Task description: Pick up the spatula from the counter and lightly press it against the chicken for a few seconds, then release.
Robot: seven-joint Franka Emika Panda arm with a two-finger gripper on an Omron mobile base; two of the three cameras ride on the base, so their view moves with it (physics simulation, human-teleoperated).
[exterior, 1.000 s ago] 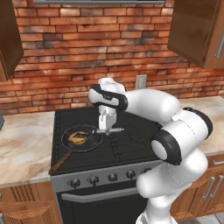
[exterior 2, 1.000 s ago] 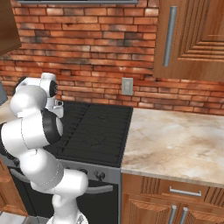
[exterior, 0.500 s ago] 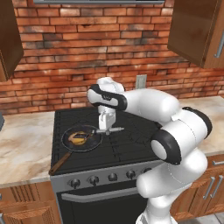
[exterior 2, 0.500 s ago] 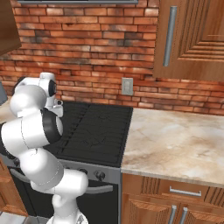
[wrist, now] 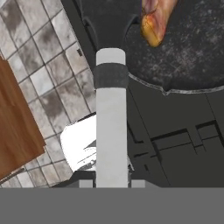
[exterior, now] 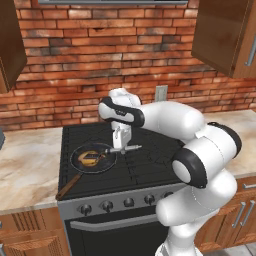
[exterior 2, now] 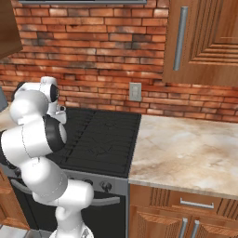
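Black stove (exterior: 150, 167) carries a dark pan (exterior: 93, 159) near its front left corner, with the pan's wooden handle pointing toward the front edge. Just beside the pan's right rim hangs the gripper (exterior: 121, 146), jaws pinched narrow on the grey spatula (wrist: 110, 127), which lies level with its dark blade reaching past the rim into the pan. Browned chicken (wrist: 153, 22) sits in the pan, partly under that blade.

Brick wall (exterior: 100, 60), wooden cabinets (exterior 2: 209, 37), seemingly tiled floor (wrist: 39, 65)
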